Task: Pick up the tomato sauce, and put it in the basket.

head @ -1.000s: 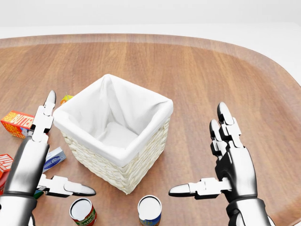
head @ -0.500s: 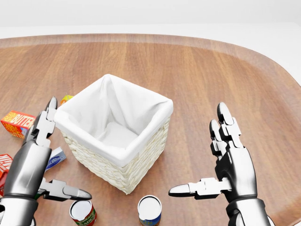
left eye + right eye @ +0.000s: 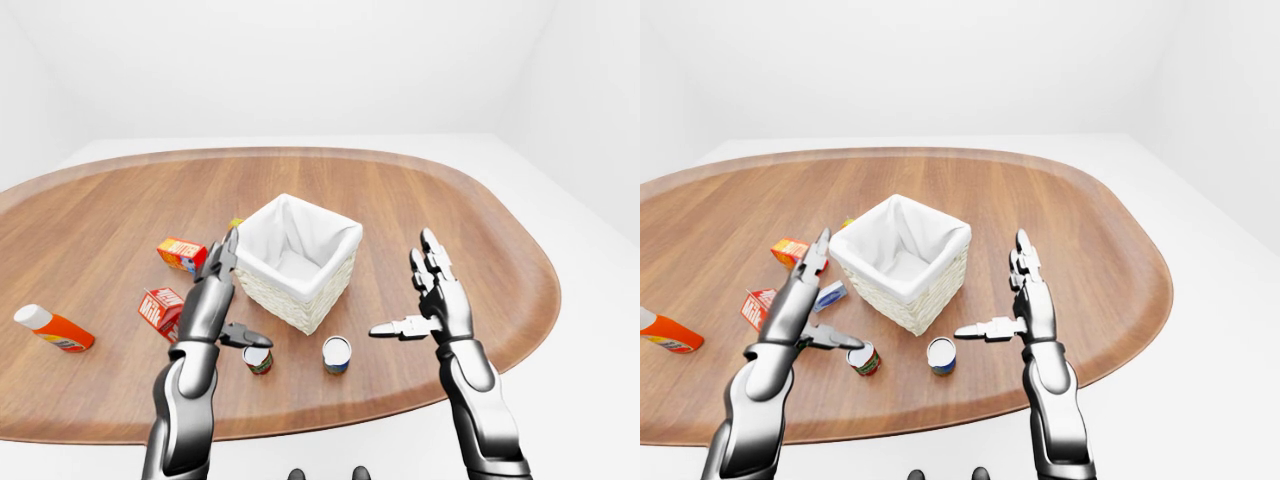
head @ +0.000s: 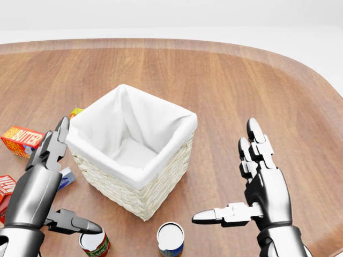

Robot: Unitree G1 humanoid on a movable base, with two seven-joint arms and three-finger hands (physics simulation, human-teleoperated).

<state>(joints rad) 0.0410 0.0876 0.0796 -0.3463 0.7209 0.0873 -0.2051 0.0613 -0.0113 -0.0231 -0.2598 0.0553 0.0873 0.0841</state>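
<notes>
Table (image 3: 120, 200): a wide oval wooden top that fills most of both eye views.
Basket (image 4: 155, 166): woven, with a white cloth liner, standing near the middle of the table; nothing shows inside it.
Left hand (image 4: 40, 184): fingers spread apart, holding nothing, just left of the basket in the head view, its thumb stretched out above the red-labelled can.
Right hand (image 4: 260, 184): fingers apart and pointing up, thumb out toward the left, empty, well right of the basket.
Tomato sauce (image 3: 864, 359): the red-labelled can stands upright on the table below the basket's lower-left side, under the left thumb, not gripped.
Blue can (image 3: 941, 355): upright, just right of the tomato sauce.
Orange bottle (image 3: 52, 327): lying on its side at the far left.
Butter box (image 4: 21, 139): left of the basket.
Red carton (image 3: 160, 307): below the butter box.
</notes>
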